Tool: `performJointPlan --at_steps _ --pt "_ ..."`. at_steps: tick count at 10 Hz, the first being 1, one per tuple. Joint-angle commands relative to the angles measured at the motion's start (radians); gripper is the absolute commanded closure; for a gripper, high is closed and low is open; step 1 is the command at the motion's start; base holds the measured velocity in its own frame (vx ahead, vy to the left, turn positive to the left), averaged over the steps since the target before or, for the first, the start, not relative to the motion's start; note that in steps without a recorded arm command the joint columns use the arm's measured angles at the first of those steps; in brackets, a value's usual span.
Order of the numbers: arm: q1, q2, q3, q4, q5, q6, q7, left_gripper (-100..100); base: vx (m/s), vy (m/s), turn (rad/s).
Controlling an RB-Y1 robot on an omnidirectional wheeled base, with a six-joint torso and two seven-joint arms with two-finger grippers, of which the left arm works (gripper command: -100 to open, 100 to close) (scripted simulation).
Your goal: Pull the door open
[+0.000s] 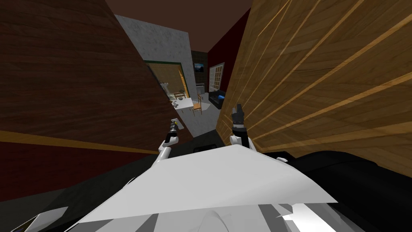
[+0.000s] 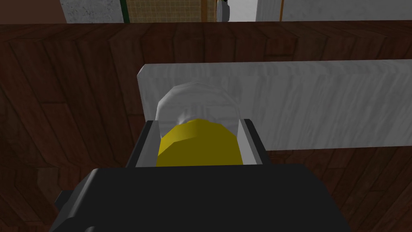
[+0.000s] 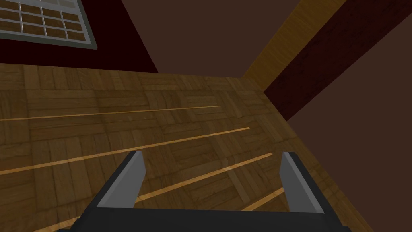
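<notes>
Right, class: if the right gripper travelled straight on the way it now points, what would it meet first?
Most likely the light wood panelled surface with pale stripes, which lies dead ahead between the open fingers of the right gripper. Its distance is hard to judge.

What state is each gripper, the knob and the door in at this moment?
left gripper: shut on the yellow door knob.
yellow door knob: gripped on both sides.
right gripper: open, holding nothing, facing a light wooden panel.
dark wooden door: seemingly partly open; a room shows past its edge.
</notes>
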Motion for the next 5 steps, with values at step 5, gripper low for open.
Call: performJointPlan --at_steps 5 --pt "0.027 0.037 -0.062 -0.022 0.003 -0.011 0.046 100 -0.216 0.080 -0.131"
